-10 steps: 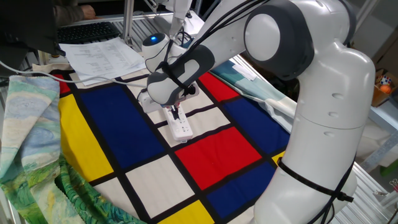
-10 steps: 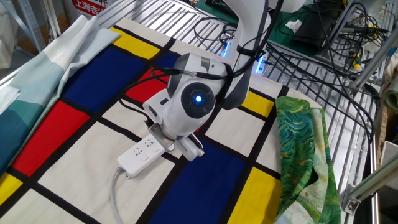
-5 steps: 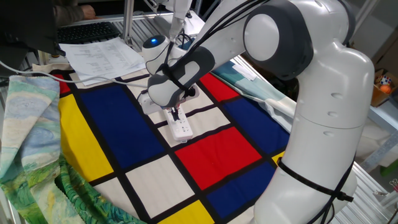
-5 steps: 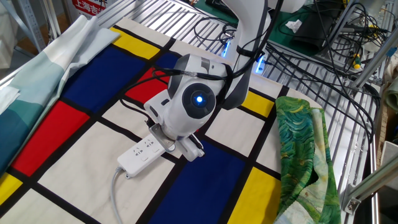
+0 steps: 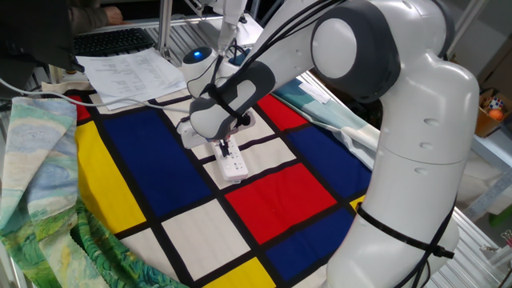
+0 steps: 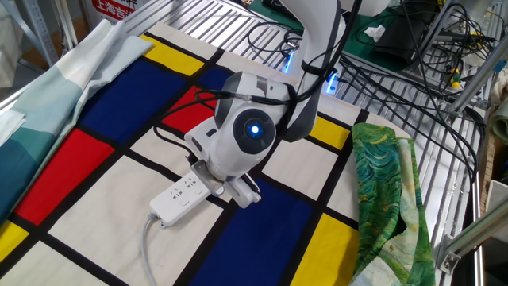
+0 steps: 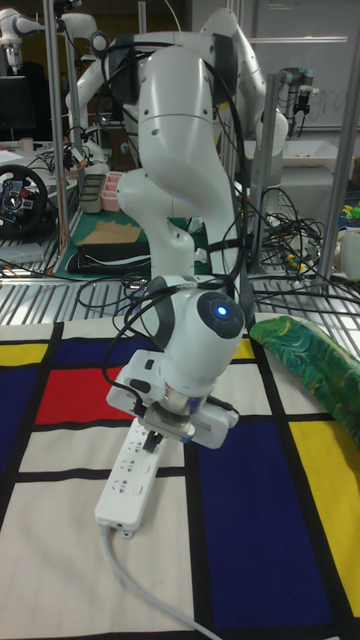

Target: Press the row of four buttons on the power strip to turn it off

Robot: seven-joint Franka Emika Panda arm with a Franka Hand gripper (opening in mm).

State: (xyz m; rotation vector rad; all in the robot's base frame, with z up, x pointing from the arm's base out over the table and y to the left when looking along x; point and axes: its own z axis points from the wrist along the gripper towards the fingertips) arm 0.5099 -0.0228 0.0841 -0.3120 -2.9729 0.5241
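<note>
We see the white elongated plastic power strip lying on a cream panel of the blue, red, yellow and cream checked tablecloth, its thin white cord trailing from the near end. Our black-fingered gripper points down onto the far half of the strip's top, among the row of tiny buttons. The fingers are closed. A green patterned cloth lies crumpled at the right edge.
</note>
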